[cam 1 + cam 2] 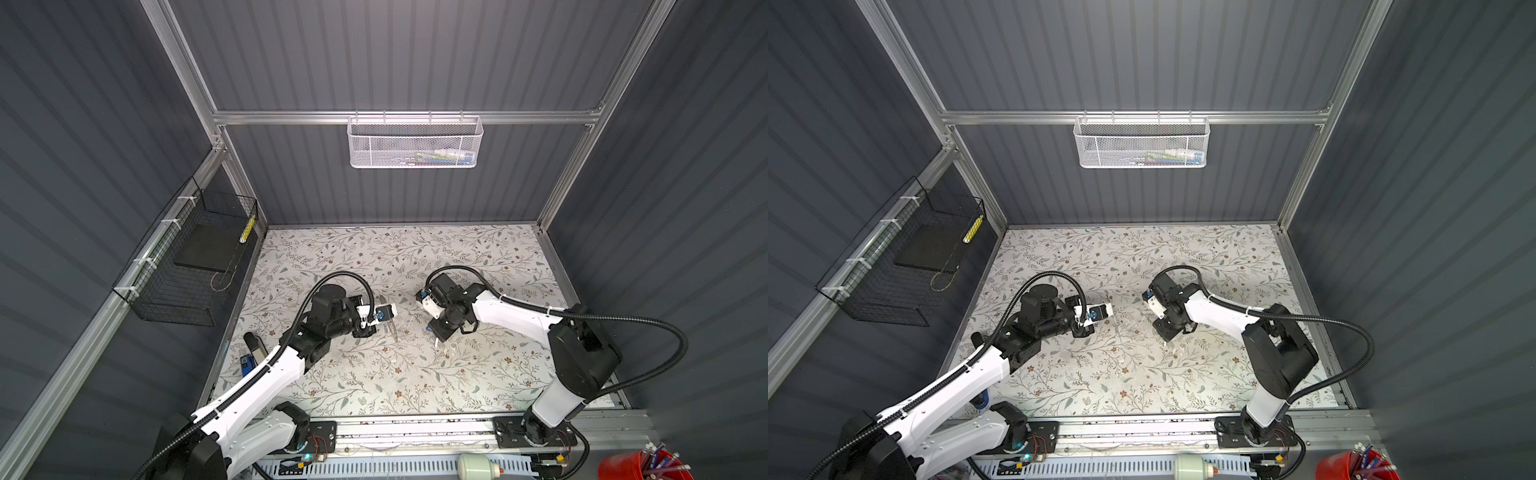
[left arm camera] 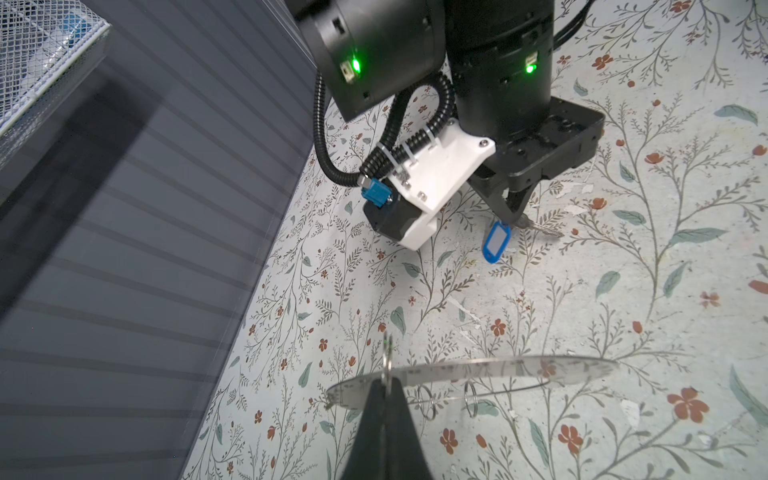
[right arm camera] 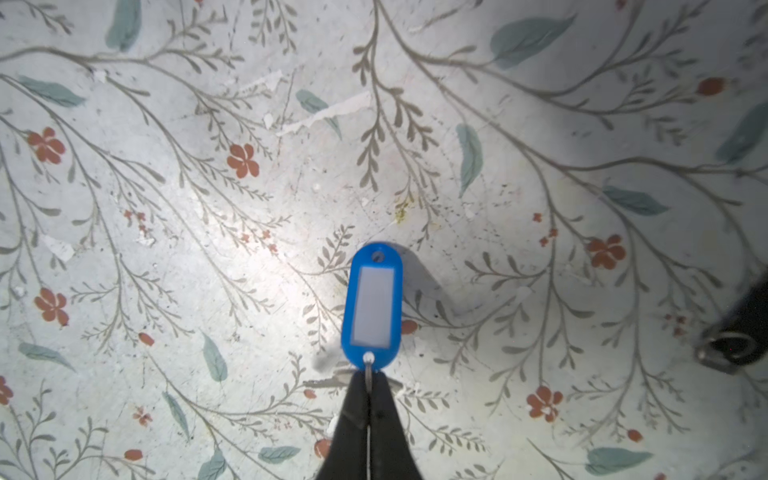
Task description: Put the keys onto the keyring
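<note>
Grey ribbed walls and an aluminium frame enclose a floral-printed tabletop (image 1: 374,382), across whose middle the left arm (image 1: 257,374) and the right arm (image 1: 515,313) are set facing each other. A white mesh basket (image 1: 415,143) is hung on the back rail and a black wire basket (image 1: 183,270) on the side wall.

The left gripper (image 2: 385,384) is pressed together on a thin metal ring, judged to be the keyring (image 2: 387,357), held upright and edge-on. A translucent curved piece (image 2: 498,368) with small wire rings is seen just behind it; what it is cannot be told. The right gripper (image 3: 368,384) is closed tight on a wire loop (image 3: 367,368) at the end of a blue key tag (image 3: 372,307), which extends beyond the fingertips. One silver key (image 2: 546,229) is seen right at those fingertips. Whether it is pinched, hung on the loop or lying on the table cannot be told. No other key is made out.

The key is judged to lie well apart from the keyring, across the table's middle, so the right arm is much the nearer. Its long axis is set crosswise to the right fingers, about level with the table. No writing can be read: the tag's label window is blank.
</note>
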{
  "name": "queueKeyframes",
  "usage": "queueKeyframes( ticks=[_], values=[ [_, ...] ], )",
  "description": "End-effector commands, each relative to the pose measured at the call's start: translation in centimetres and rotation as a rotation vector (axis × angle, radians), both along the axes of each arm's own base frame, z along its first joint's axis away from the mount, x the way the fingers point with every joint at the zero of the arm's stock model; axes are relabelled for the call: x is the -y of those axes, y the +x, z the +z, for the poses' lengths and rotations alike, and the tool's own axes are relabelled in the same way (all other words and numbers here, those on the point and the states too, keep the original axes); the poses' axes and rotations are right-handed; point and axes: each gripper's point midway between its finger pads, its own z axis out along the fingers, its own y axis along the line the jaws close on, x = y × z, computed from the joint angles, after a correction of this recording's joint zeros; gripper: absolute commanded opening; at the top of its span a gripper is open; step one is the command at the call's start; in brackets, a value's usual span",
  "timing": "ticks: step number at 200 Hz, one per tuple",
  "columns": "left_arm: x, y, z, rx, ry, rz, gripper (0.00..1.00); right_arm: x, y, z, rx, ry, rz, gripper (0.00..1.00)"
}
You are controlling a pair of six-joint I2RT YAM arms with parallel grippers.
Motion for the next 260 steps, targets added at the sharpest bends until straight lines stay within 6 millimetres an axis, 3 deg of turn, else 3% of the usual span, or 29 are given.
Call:
queueKeyframes(
  ticks=[1,42,166,260],
  values=[
    [0.1,-0.2,0.8,0.004,-0.029,-0.013,0.00,-0.6,-1.2,-1.1,-0.065,-0.017,0.040,0.01],
    [0.1,-0.2,0.8,0.003,-0.030,-0.013,0.00,-1.2,-0.6,-1.5,-0.041,-0.014,0.032,0.03],
    [0.3,-0.4,0.9,0.001,-0.035,-0.026,0.00,1.0,-1.7,-1.7,-0.072,-0.089,-0.101,0.23],
    [0.3,-0.4,0.8,-0.003,-0.037,-0.027,0.00,0.4,-1.5,-1.9,-0.077,-0.076,-0.062,0.22]
  ],
)
